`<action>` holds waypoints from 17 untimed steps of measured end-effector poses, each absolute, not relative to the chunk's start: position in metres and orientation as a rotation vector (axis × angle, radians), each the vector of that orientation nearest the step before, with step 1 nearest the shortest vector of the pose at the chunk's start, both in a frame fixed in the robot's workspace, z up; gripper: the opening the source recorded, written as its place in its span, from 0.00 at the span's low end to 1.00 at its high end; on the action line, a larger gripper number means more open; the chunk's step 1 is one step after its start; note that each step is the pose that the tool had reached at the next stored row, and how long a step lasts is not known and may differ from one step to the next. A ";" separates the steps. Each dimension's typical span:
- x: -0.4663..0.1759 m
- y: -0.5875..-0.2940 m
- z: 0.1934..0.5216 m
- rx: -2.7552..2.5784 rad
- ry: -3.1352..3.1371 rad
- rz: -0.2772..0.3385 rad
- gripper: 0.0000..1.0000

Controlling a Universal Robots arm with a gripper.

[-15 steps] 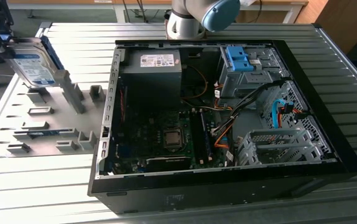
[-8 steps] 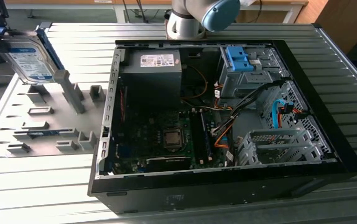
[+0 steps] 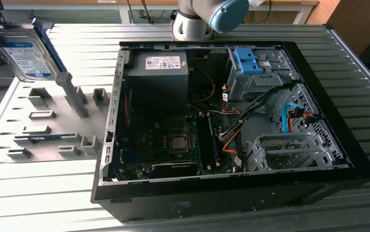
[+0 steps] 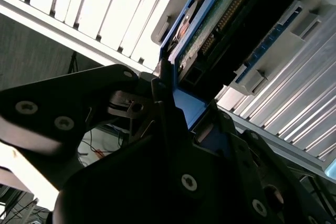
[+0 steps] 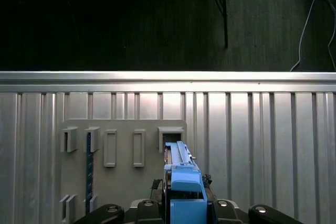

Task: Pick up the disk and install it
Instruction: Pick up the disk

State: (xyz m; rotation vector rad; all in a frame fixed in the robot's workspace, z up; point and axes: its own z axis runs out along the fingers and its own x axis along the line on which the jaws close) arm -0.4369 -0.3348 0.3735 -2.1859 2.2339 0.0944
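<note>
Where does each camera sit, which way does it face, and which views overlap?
Exterior view: off the arm, high, looking down on the open computer case and slatted table; an arm joint shows.
First wrist view: rides behind the gripper, facing the fixture tray; the disk stands edge-on.
Second wrist view: beside the gripper body, close on the disk's circuit board.
Both wrist views share the disk between the jaws.

The disk stands on edge near the open computer case.
</note>
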 end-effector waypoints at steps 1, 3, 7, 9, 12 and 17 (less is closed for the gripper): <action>-0.437 -0.335 0.375 -2.186 2.234 0.094 0.36; -0.437 -0.335 0.378 -2.186 2.234 0.094 0.36; -0.437 -0.335 0.382 -2.186 2.234 0.094 0.36; -0.437 -0.334 0.383 -2.186 2.234 0.094 0.36; -0.437 -0.334 0.385 -2.186 2.234 0.094 0.36; -0.437 -0.334 0.390 -2.186 2.234 0.094 0.36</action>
